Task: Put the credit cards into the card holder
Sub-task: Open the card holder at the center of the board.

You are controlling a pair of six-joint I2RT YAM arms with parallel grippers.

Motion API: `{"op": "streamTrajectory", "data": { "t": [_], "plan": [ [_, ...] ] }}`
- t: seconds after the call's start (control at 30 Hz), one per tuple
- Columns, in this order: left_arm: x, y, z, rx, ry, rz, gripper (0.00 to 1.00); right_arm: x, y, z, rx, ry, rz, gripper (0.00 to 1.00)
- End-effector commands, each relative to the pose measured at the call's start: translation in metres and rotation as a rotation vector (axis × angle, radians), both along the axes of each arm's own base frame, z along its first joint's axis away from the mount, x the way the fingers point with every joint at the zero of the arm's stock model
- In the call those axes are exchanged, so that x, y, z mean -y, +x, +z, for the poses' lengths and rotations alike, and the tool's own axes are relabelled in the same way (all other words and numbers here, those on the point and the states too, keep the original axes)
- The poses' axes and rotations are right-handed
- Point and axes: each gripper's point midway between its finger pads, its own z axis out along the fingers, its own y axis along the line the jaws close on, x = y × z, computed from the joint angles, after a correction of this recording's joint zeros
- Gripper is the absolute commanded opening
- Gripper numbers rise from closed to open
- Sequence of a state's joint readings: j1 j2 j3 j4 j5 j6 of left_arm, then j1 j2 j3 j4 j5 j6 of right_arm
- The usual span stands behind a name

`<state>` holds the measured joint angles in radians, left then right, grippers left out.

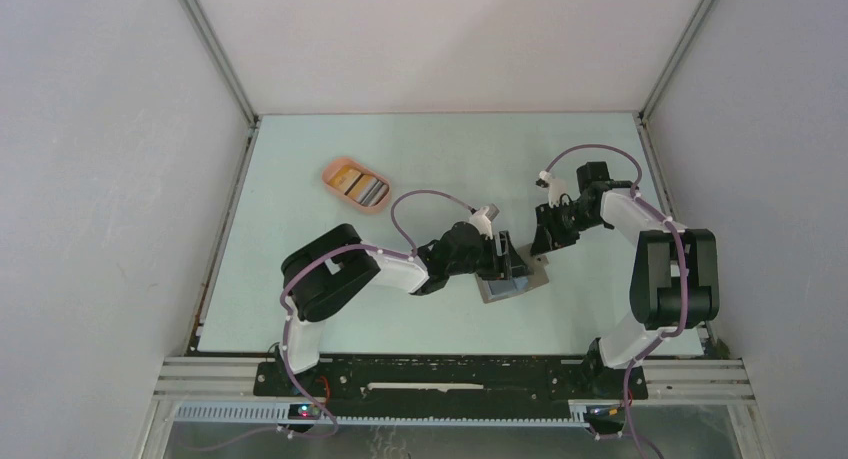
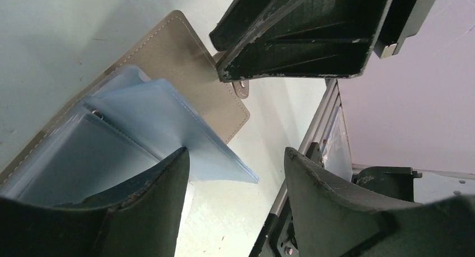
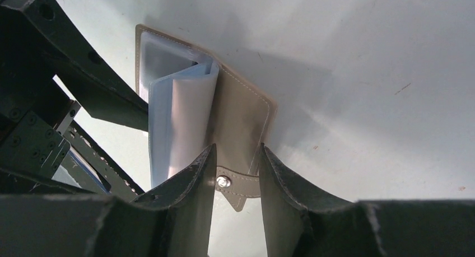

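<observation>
The card holder (image 1: pixel 512 285) lies open on the table between both grippers, grey cover down, with blue-grey sleeves standing up. My left gripper (image 1: pixel 503 257) is open over it. In the left wrist view (image 2: pixel 236 152) its left finger (image 2: pixel 162 190) touches a raised blue sleeve (image 2: pixel 168 122). My right gripper (image 1: pixel 546 243) is narrowly open at the holder's far edge. In the right wrist view (image 3: pixel 237 148) its tips straddle the snap tab (image 3: pixel 238 184) of the holder (image 3: pixel 241 111). The credit cards (image 1: pixel 363 187), yellow-orange and dark striped, lie in the tray.
The peach-orange oval tray (image 1: pixel 340 169) sits at the back left of the table. White walls enclose the table on three sides. A metal rail (image 1: pixel 450 364) runs along the near edge. The right gripper's fingers (image 2: pixel 291 38) show above the holder (image 2: pixel 185 55) in the left wrist view.
</observation>
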<state>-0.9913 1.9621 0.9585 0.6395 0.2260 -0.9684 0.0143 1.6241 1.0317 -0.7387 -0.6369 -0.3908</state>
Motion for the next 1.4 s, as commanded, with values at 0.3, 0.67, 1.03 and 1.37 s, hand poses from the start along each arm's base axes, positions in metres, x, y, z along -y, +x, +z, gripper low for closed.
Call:
{"op": "streamTrajectory", "data": {
  "t": [0.3, 0.67, 1.03, 1.37],
  "plan": [
    [0.015, 0.021, 0.011, 0.069, 0.009, -0.019, 0.66, 0.002, 0.011, -0.017, -0.05, 0.001, -0.001, 0.28],
    [0.004, 0.027, 0.0, 0.084, 0.087, 0.006, 0.64, -0.002, -0.017, -0.025, -0.173, 0.029, 0.056, 0.06],
    [0.0, 0.027, -0.01, 0.081, 0.125, 0.002, 0.61, 0.005, -0.006, 0.018, 0.004, 0.026, 0.045, 0.19],
    [0.0, 0.028, -0.001, 0.1, 0.12, 0.004, 0.61, -0.027, -0.017, 0.062, 0.072, 0.229, 0.067, 0.25]
  ]
}}
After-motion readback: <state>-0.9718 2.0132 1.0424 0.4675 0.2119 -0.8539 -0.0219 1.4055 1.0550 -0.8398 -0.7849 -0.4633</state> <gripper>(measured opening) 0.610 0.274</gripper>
